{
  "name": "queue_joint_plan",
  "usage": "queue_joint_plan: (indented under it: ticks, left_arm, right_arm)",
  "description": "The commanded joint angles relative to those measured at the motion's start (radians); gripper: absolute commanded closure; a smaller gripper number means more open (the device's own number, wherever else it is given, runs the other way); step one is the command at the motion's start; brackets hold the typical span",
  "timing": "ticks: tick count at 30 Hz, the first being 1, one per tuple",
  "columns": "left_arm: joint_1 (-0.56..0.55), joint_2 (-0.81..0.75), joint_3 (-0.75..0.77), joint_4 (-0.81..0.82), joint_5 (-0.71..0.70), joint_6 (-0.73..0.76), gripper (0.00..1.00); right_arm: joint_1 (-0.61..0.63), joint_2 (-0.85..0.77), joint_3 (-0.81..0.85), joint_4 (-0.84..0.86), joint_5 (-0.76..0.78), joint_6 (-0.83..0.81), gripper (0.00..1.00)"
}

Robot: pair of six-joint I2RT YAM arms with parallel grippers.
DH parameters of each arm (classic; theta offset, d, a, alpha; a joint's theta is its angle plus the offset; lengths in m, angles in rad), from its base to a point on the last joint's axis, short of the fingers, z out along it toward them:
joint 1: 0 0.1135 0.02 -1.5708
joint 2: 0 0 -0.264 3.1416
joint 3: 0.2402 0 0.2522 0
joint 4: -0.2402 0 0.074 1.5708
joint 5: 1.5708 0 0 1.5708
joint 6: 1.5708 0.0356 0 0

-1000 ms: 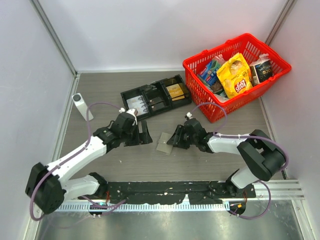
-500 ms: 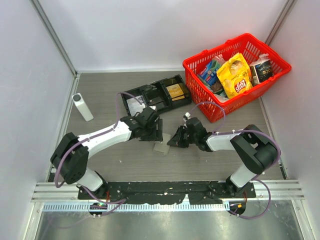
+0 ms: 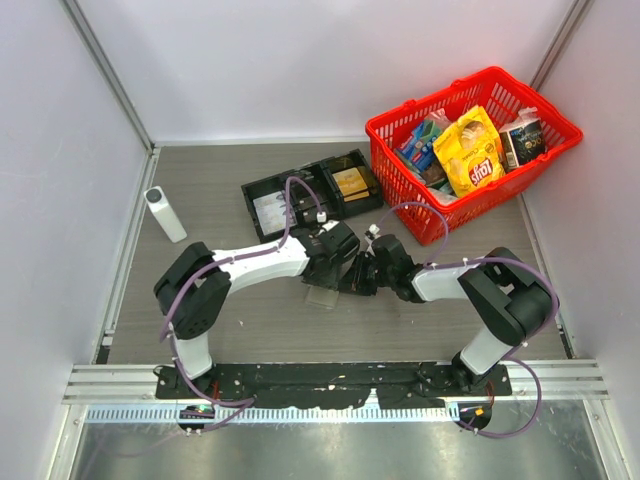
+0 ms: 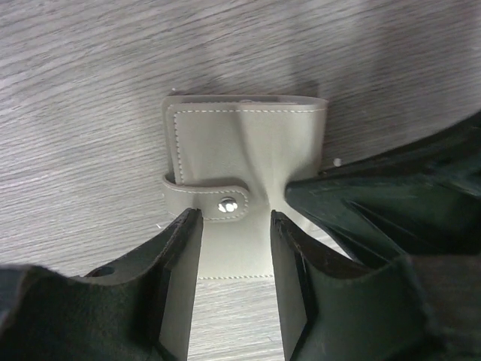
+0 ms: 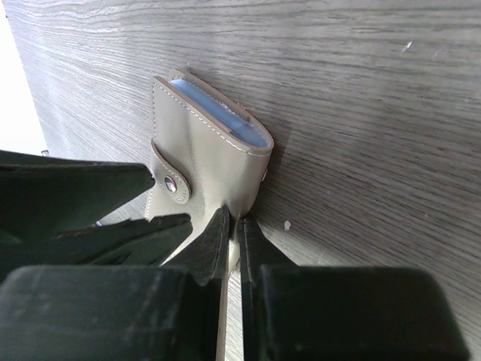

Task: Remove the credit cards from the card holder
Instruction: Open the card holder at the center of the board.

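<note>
flat on the grey wood-grain bench (image 3: 300, 340), in the middle between the two arms: the card holder (image 4: 240, 150), a grey-olive stitched sleeve with a snap strap (image 4: 207, 203) and its metal stud laid across the front. tucked in the sleeve's open end, showing from the right wrist only as a pale blue edge: the credit cards (image 5: 218, 105), inside the holder; how many, impossible to tell.

on the holder's side edge, the right tool (image 5: 234, 223), fingers pressed almost together, a thin fold of the cover pinched between them. in the left wrist view, leather puckered toward that pinch. over the holder's opposite end, the left tool (image 4: 234, 278), jaws spread part-way, one finger on each side of the strap's stud end, tips just short of the strap, nothing clamped between them. whether resting on the cover or just above it, unclear. from overhead, both tools nearly meeting above the holder.

beyond the holder, toward the far wall, a black compartmented tray (image 3: 247, 190), with a gold-yellow card (image 3: 352, 183) lying in a right-hand compartment. just beside the tray's right end, a red basket (image 3: 455, 215) packed with snack packets, a yellow chip bag (image 3: 470, 150) on top. well apart at the far left, near the wall rail, a small white bottle (image 3: 165, 213).
</note>
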Motion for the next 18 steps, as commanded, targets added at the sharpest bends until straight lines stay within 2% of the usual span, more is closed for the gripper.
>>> queue_joint_plan:
  ticks: [1, 14, 16, 18]
  left_arm:
    - [0.001, 0.026, 0.052, -0.041, -0.06, 0.023, 0.54]
    - [-0.042, 0.158, 0.104, -0.095, -0.112, 0.035, 0.53]
    - [-0.045, 0.173, 0.104, -0.106, -0.117, 0.035, 0.57]
    - [-0.044, 0.169, 0.101, -0.112, -0.121, 0.036, 0.65]
  right_arm:
    - [-0.006, 0.054, -0.017, -0.141, 0.022, -0.027, 0.95]
    - [-0.006, 0.068, 0.0, -0.151, 0.019, -0.036, 0.95]
    - [-0.006, 0.066, 0.003, -0.154, 0.021, -0.037, 0.95]
    - [-0.007, 0.066, 0.004, -0.157, 0.022, -0.04, 0.95]
